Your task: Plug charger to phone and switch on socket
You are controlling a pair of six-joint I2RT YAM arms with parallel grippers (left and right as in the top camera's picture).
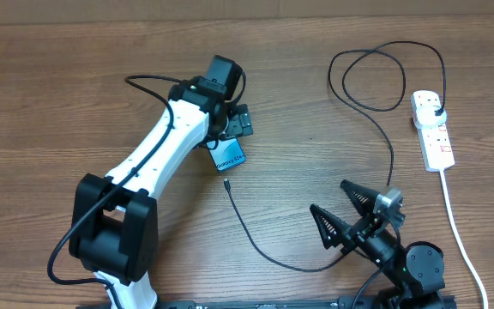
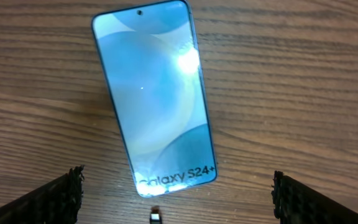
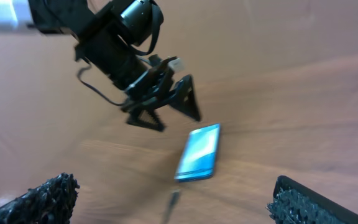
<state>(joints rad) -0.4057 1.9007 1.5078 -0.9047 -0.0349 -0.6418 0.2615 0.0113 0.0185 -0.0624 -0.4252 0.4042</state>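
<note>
The phone point(image 1: 230, 155) lies flat on the table, screen lit blue-white with dark text at its near end; it also shows in the left wrist view point(image 2: 154, 99) and the right wrist view point(image 3: 199, 152). The charger cable point(image 1: 264, 245) runs from its connector tip point(image 1: 227, 184), a short way from the phone's end, round to its black plug point(image 1: 436, 109) in the socket point(image 1: 432, 129). The tip shows in the left wrist view point(image 2: 156, 216). My left gripper point(image 1: 237, 120) hovers open over the phone's far end. My right gripper point(image 1: 343, 210) is open and empty near the front.
The socket's thick white cord point(image 1: 460, 232) runs down the right side to the front edge. The charger cable loops point(image 1: 376, 77) at the back right. The left arm point(image 1: 157, 159) stretches diagonally across the left half of the table.
</note>
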